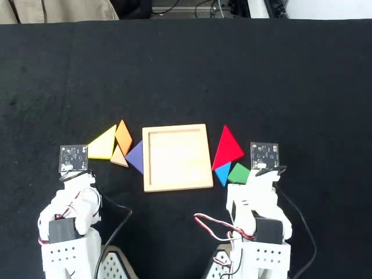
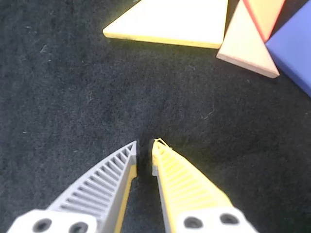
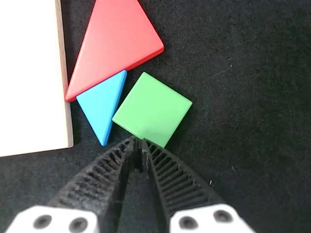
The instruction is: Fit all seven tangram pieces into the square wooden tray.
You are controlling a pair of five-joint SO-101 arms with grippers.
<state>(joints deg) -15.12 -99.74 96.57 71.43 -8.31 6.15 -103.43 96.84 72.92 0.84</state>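
— Since we list from the near edge outward, which entries come first?

— Entry one, left gripper (image 2: 146, 148): fingers drawn together on nothing, hanging over bare cloth a little short of the yellow triangle (image 2: 175, 22). Entry two, right gripper (image 3: 141, 145): closed and empty too, its tips at the edge of the green square (image 3: 152, 108). We judge that each sits beside its own cluster so that each arm serves its own side.

— And the pieces?

— Left cluster, four items packed together: yellow triangle, tan triangle (image 1: 119, 157), orange parallelogram (image 1: 123, 137) and purple triangle (image 1: 136, 157), the last just beside the tray. Right cluster, three items: green square, blue triangle (image 3: 102, 104) and red triangle (image 3: 114, 43), whose corner is against the tray's edge.

— The tray itself?

— Square wooden tray (image 1: 177, 186): flat, midway between the clusters, with none of the seven pieces in it yet. We reckon the split layout keeps every piece near its slot, and that the work is at its start.

— Surface and room?

— Table (image 1: 290, 87): black cloth, matte, running well beyond the tray. Past its far edge we see beige fabric (image 1: 58, 9) and dark cables (image 1: 192, 7).
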